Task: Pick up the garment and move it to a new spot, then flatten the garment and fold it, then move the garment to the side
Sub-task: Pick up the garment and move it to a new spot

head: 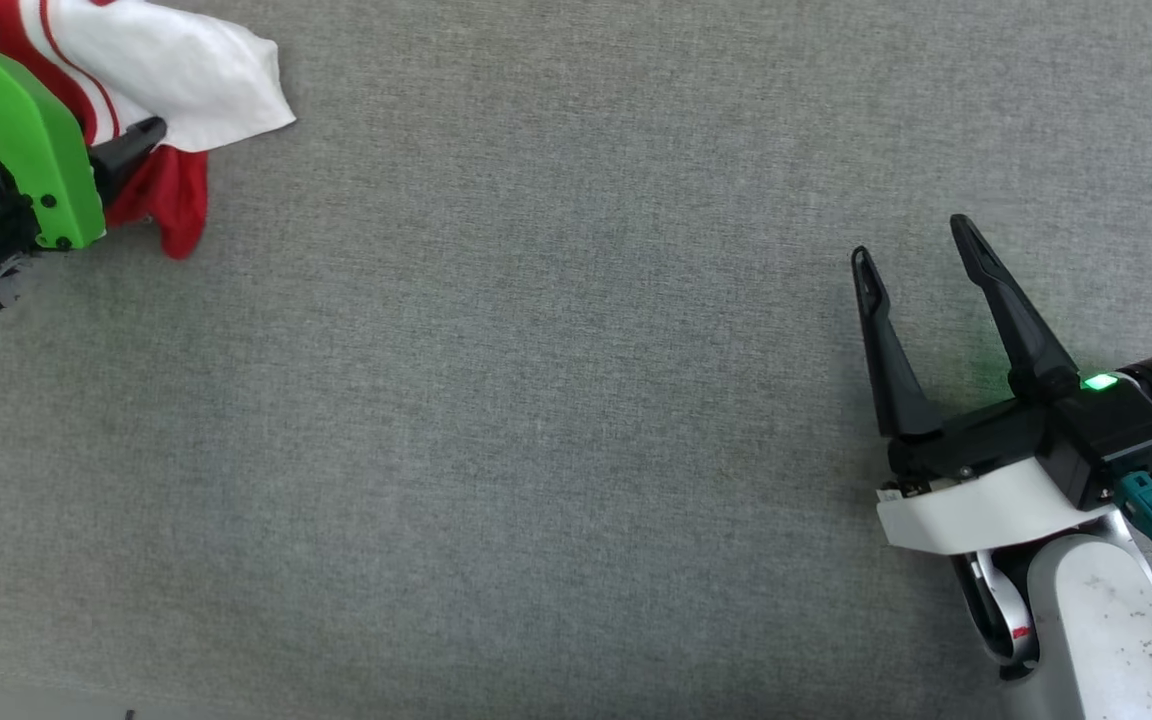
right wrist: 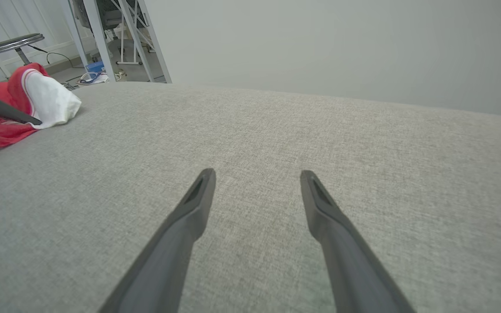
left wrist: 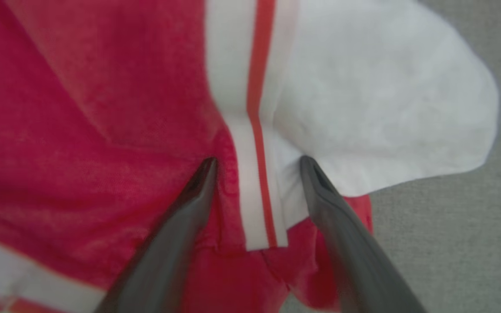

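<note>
Grey fabric surface [head: 536, 400], dark stool [right wrist: 15, 41] and pale metal frame [right wrist: 99, 43] beyond its far edge

Soft cloth garment [head: 186, 80] on matt woven tabletop [head: 536, 400].

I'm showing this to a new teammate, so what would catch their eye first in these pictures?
The crumpled red-and-white jersey T-shirt at the far left of the grey cloth surface stands out most. The left pincer is open right at it, fingers either side of its striped trim. The right pincer hangs open over bare cloth at the lower right.
</note>
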